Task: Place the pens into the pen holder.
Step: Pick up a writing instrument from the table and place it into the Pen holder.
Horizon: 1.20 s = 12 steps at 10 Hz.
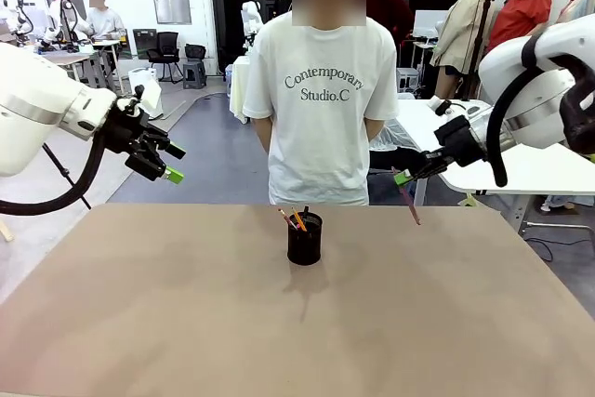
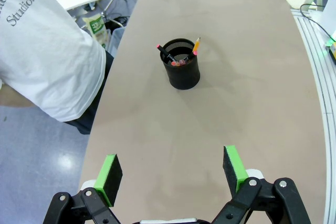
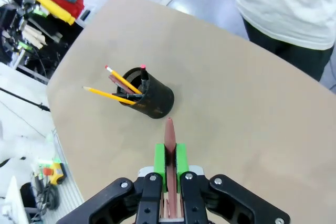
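Standing behind the pen holder (image 1: 304, 239), a person (image 1: 321, 99); right pincer (image 1: 402, 178) grips a reddish-brown pen (image 1: 410, 205).

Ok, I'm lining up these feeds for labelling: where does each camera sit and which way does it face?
Front view: fixed between the arms, facing the person across the table; both arms show.
Left wrist view: above the table, looking down past the open left gripper at the pen holder.
Right wrist view: looking down past the right gripper, shut on the reddish-brown pen.
All share the pen holder.
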{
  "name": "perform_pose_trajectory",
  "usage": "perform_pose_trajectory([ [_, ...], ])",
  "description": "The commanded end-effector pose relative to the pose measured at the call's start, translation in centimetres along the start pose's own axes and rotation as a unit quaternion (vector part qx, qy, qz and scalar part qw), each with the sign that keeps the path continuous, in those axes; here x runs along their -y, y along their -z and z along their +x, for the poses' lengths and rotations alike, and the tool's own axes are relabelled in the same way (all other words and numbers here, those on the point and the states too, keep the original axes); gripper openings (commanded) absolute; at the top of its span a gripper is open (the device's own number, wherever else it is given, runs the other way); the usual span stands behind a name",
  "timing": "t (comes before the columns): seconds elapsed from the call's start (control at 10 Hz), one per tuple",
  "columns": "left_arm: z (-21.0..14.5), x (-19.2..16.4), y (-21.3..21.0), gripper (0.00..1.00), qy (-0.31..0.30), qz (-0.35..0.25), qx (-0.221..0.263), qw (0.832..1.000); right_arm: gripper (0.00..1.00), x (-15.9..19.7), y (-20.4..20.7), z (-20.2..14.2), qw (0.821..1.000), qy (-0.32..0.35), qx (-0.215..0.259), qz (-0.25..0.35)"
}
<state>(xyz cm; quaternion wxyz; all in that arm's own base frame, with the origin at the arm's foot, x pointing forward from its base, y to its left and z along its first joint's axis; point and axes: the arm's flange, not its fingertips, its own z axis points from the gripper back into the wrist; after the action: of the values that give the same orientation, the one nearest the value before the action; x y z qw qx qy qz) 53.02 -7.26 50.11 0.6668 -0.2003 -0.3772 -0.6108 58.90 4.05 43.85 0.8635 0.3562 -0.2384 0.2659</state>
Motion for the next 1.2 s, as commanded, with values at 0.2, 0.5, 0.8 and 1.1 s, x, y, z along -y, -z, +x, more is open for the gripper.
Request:
perform_pose_trajectory([
  [0.2,0.1,0.1,-0.3,1.0,-0.004,0.003,-0.001,1.0,0.0,-0.7,0.7,1.1,1.0,0.029,0.004,-0.012],
  [0.5,0.1,0.1,-0.3,1.0,-0.004,0.003,-0.001,1.0,0.0,-0.7,0.7,1.1,1.0,0.029,0.004,-0.012],
  [0.8,0.1,0.1,-0.3,1.0,-0.004,0.003,-0.001,1.0,0.0,-1.2,1.8,1.4,0.995,-0.053,0.051,0.068],
  [1.1,0.1,0.1,-0.3,1.0,-0.004,0.003,-0.001,1.0,0.0,-3.3,4.1,2.8,0.969,-0.196,0.124,0.091],
])
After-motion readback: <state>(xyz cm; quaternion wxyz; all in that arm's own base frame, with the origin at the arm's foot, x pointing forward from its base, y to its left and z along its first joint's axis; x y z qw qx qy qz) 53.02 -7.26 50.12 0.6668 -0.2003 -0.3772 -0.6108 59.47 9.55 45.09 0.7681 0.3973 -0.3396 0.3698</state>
